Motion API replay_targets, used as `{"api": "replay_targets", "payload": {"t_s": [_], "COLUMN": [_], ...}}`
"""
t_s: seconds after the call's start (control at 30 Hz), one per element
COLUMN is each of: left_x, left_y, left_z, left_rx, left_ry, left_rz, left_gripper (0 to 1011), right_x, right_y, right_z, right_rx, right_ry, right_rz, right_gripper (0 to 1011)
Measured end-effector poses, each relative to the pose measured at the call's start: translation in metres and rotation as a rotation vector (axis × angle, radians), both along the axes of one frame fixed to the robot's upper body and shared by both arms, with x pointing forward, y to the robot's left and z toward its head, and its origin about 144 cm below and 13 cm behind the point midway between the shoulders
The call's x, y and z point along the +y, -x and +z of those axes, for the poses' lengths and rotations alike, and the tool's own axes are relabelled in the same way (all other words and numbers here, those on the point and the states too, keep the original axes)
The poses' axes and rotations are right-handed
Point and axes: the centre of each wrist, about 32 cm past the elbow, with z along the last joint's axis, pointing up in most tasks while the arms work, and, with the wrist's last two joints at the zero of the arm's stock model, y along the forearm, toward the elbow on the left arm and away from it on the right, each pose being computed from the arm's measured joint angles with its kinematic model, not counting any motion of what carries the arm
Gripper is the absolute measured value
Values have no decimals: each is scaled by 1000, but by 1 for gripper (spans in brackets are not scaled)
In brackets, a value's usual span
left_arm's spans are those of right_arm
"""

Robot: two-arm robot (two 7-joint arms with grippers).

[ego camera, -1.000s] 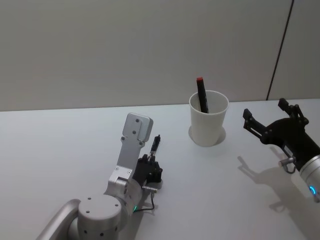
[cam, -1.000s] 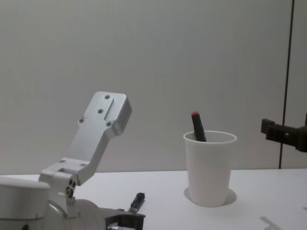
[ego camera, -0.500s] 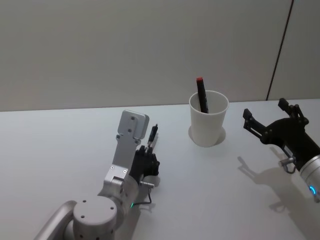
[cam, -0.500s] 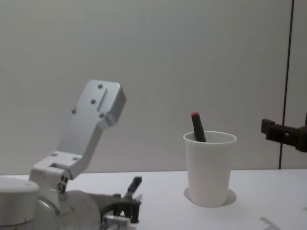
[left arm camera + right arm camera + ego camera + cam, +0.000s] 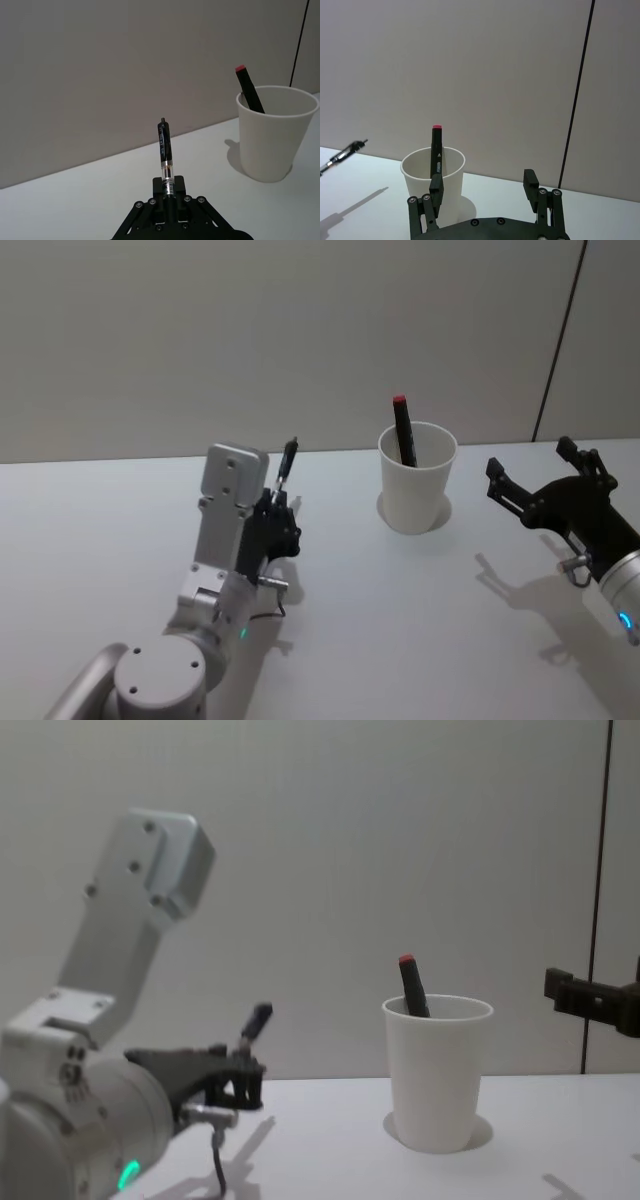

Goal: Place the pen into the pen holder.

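Left claw (image 5: 168,194) pinches pen (image 5: 164,145) base; shaft juts forward.

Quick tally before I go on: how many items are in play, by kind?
Pens: 2 (a black pen held in the left end effector, a red-capped pen standing in the white cup).
Cups: 1.
Total: 3.
The right end effector is open and empty, to the right of the white cup.

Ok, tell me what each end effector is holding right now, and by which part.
The left end effector grips a black pen by its clear lower end, the rest standing free above. The right end effector is open and holds nothing.
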Motion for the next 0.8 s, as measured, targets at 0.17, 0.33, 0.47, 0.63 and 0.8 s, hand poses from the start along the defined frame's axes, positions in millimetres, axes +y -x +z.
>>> {"api": "replay_targets", "payload": {"t_s": [0.17, 0.33, 0.47, 0.63, 0.8], "left_x": [6, 14, 18, 25, 30], "left_y": [2, 4, 5, 5, 6], "left_z": [3, 7, 9, 13, 16], "left_rx": [-70, -152, -208, -272, -314], "left_ry": [14, 36, 58, 95, 127], "left_rz": [-4, -25, -54, -109, -165], "left_gripper": [128, 128, 128, 128, 128], "right_x": [0, 0, 0, 0, 0], "right_y": [0, 0, 0, 0, 0], "right_z": [0, 0, 0, 0, 0], "right_rx": [0, 0, 0, 0, 0], "right_ry": [0, 0, 0, 0, 0], "right_rz": [0, 0, 0, 0, 0], "right_gripper": [1001, 1001, 1001, 1001, 1001]}}
